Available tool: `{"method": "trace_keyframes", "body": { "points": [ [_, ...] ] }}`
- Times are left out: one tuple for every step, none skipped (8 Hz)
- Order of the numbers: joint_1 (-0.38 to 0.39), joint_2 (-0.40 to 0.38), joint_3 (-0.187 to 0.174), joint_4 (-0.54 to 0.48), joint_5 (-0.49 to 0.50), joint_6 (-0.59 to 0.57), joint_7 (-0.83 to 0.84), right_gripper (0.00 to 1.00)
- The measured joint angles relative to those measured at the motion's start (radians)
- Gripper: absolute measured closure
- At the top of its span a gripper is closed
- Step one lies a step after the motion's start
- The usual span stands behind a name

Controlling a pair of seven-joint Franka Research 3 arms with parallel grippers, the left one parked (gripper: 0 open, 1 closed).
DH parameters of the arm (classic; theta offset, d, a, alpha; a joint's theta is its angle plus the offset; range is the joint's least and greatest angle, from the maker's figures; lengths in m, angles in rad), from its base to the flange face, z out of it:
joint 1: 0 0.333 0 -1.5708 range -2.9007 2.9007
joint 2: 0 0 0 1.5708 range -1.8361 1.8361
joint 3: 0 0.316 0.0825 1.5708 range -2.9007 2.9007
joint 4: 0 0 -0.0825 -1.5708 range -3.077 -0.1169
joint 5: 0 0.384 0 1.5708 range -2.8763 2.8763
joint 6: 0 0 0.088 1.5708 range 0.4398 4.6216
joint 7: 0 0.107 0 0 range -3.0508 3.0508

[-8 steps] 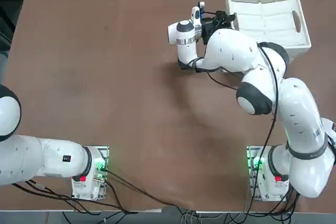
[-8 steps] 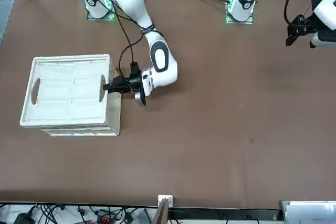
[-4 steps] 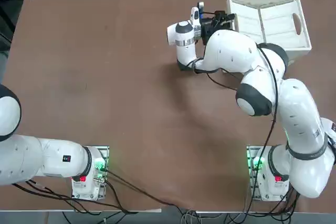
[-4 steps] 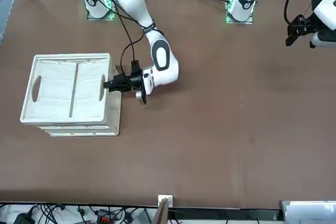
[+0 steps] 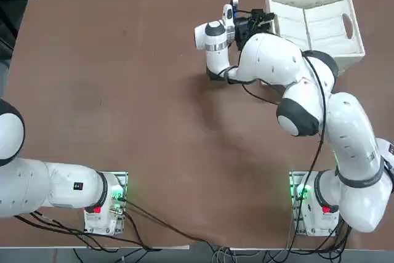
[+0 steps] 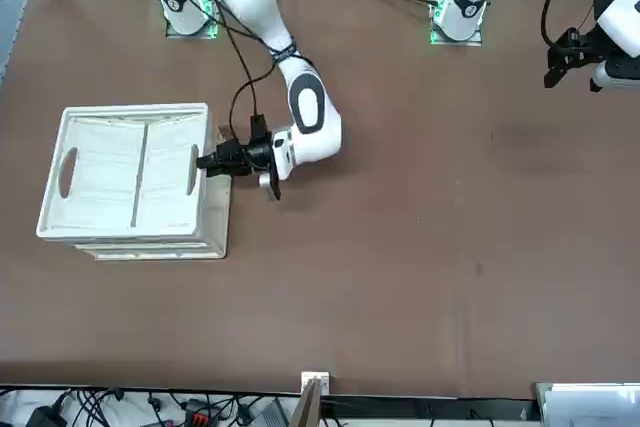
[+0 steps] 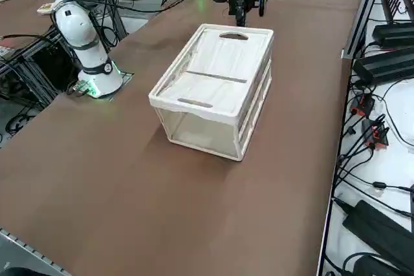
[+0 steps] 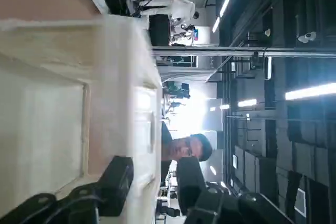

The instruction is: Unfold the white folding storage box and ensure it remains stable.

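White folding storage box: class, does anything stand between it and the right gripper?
Nothing visible does. The right gripper is already at the white folding storage box, its fingers straddling the rim of the end wall nearest the arm.

A white folding storage box (image 5: 315, 26) stands opened at the far right of a brown table (image 5: 123, 103). The right arm reaches across to it, its right gripper (image 5: 263, 19) at the box's left rim.

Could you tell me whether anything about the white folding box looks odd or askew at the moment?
Nothing looks damaged. The white plastic folding storage box stands raised, its rim level in the right side view. The right gripper holds the rim at one short end, one finger each side. Two panels inside meet at a seam; whether they lie flat is unclear.
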Motion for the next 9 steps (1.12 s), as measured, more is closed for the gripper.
{"method": "trace_keyframes", "body": {
  "points": [
    [0.013,-0.014,-0.001,0.030,-0.004,-0.019,-0.021,0.44],
    [0.020,-0.026,-0.001,0.039,-0.004,-0.024,-0.028,0.42],
    [0.021,-0.028,-0.001,0.040,-0.004,-0.025,-0.032,0.42],
    [0.021,-0.028,-0.002,0.042,0.000,-0.025,-0.052,0.42],
    [0.021,-0.039,-0.002,0.045,0.014,-0.027,-0.093,0.41],
    [0.021,-0.067,-0.005,0.052,0.052,-0.027,-0.140,0.39],
    [0.020,-0.110,-0.010,0.061,0.115,-0.024,-0.175,0.38],
    [0.012,-0.167,-0.015,0.067,0.197,-0.007,-0.191,0.34],
    [-0.005,-0.229,-0.020,0.069,0.288,0.027,-0.198,0.32]
  ]
}}
